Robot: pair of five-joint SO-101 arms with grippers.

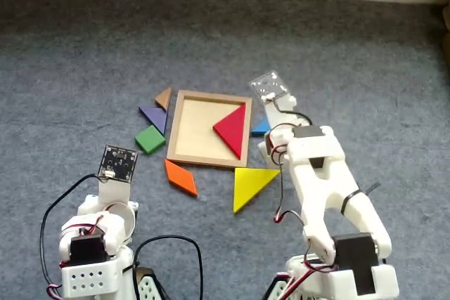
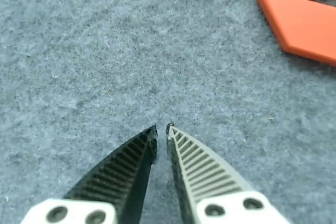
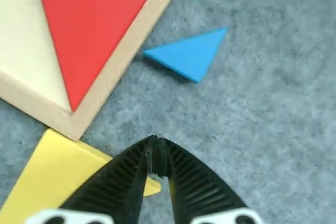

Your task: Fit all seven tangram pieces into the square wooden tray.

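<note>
Square wooden tray [image 1: 204, 158] sits mid-table, with the red triangle [image 1: 233, 129] inside, against its right wall. Outside the tray we log:
- blue triangle [image 1: 261, 128] just right of it
- yellow triangle [image 1: 249, 182] off its near right corner
- orange parallelogram [image 1: 181, 177] off its near left corner
- green square [image 1: 149, 138], purple piece [image 1: 155, 117] and tan triangle [image 1: 164, 98] along its left side

Left hand [image 2: 161, 128]: fingertips almost touching, holding nothing, well short of the tray. Right hand [image 3: 157, 140]: closed, empty, above the yellow triangle's tip near the tray's corner.

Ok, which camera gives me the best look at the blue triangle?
The right wrist view: the blue triangle lies whole on the carpet beside the tray. In the high view the right arm covers most of it, leaving a blue corner. The left wrist view faces the orange piece instead.
</note>
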